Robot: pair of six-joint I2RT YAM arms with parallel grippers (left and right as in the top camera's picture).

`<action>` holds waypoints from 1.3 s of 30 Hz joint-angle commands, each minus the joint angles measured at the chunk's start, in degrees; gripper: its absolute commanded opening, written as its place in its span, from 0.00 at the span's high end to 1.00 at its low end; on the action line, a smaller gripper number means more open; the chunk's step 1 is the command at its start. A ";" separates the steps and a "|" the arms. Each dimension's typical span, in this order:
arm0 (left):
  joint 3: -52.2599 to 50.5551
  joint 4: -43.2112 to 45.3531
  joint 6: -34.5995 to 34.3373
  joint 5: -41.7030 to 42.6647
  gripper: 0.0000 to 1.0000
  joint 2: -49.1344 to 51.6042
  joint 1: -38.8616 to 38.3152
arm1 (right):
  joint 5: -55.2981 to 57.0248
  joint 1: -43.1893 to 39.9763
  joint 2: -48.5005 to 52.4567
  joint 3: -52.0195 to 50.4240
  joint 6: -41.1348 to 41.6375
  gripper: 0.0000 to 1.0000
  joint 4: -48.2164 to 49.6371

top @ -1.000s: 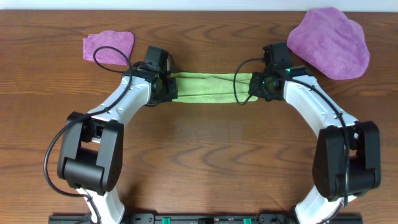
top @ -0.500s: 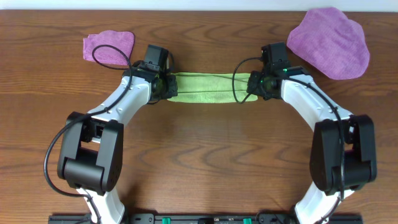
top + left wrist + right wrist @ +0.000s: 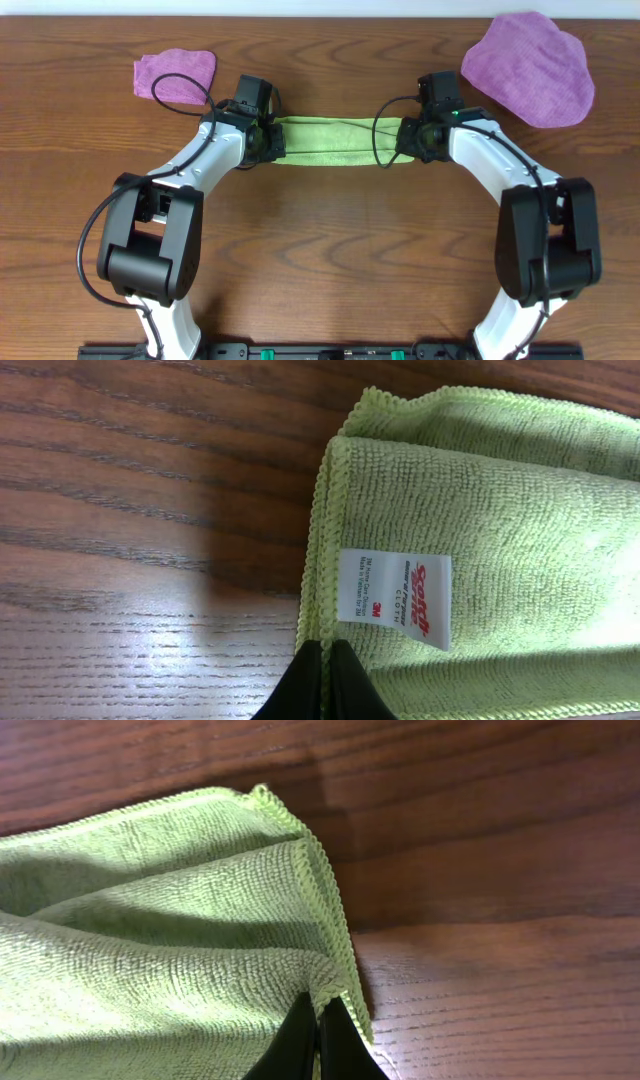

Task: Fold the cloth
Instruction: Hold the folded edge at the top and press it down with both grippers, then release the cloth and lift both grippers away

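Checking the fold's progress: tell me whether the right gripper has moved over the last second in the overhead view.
No, not noticeably: the right gripper has kept nearly the same place in the picture, judged against the large purple cloth, which stays put.

The lime-green square microfibre cloth [image 3: 520,520] is matt and soft, with a fine looped nap and a corded, stitched hem. Its small white rectangular tag [image 3: 395,598] is smooth, with printed lettering. The brown wooden table [image 3: 330,250] is smooth and strongly grained, with a slight sheen. The large purple cloth [image 3: 528,68] and the small purple cloth [image 3: 176,76] look matt and fuzzy. The 2 arms, left arm [image 3: 190,165] and right arm [image 3: 500,160], have smooth white plastic-looking shells and black joints. The left gripper [image 3: 326,655] and right gripper [image 3: 316,1012] have smooth, matt black tips.
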 commanded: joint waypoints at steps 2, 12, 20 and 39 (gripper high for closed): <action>0.92 -0.09 -0.26 -2.34 0.94 0.68 0.55 | 1.27 -0.87 1.73 0.96 -0.39 0.98 -0.11; 1.84 -0.39 -0.26 -3.45 0.05 0.68 0.61 | 1.36 -1.01 1.81 1.27 -0.48 0.08 0.94; 9.42 -5.14 -0.20 -3.61 0.05 0.61 1.27 | 2.40 -1.20 1.81 6.38 -1.14 0.01 -1.46; 21.40 -16.92 0.15 -2.91 0.05 0.61 1.79 | 0.55 -1.25 1.81 18.18 -2.14 0.01 -20.28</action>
